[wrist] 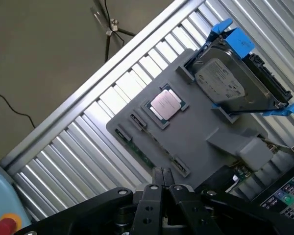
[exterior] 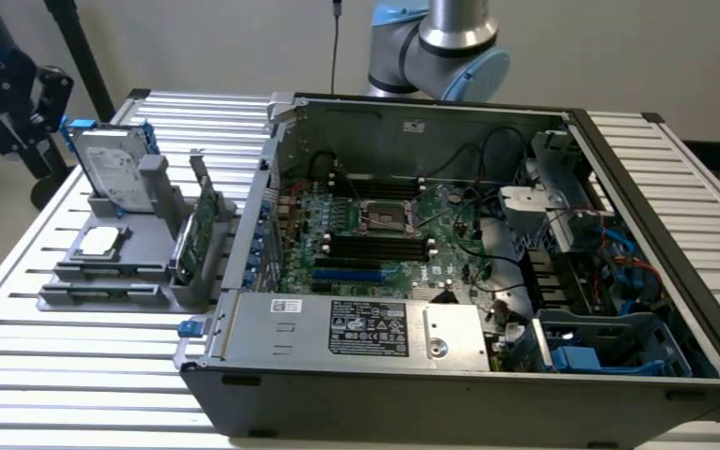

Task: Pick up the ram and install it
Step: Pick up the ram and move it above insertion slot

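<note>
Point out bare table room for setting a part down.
Bare slats lie between the grey holder and the near edge of the table, and beyond the computer case on the exterior view's right. Crowded: the holder and the narrow gap between it and the case.

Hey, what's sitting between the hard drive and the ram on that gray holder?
A square silver processor chip, set in the gray holder between the hard drive and the ram; the wrist view shows it.

Pincer [wrist: 162, 174] fully closed, jaws together
</note>
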`<action>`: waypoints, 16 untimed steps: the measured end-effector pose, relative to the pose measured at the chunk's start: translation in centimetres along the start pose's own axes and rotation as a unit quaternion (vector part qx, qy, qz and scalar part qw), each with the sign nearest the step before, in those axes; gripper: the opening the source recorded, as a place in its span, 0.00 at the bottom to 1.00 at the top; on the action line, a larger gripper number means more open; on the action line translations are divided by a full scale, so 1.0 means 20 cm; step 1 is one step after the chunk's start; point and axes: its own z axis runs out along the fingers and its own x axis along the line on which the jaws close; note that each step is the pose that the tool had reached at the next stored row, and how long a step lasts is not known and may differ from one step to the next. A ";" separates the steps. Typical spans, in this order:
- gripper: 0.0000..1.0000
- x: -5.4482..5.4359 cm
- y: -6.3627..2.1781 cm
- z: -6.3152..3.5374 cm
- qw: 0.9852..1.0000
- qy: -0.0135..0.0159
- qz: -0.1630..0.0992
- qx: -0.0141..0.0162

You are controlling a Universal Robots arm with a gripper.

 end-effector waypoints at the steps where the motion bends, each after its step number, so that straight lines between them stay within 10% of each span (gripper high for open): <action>1: 0.11 0.00 0.000 0.001 1.000 0.000 -0.009 0.000; 9: 0.11 0.00 0.000 0.014 0.997 0.003 -0.081 0.000; 16: 0.11 0.00 -0.001 0.023 0.989 0.005 -0.145 0.000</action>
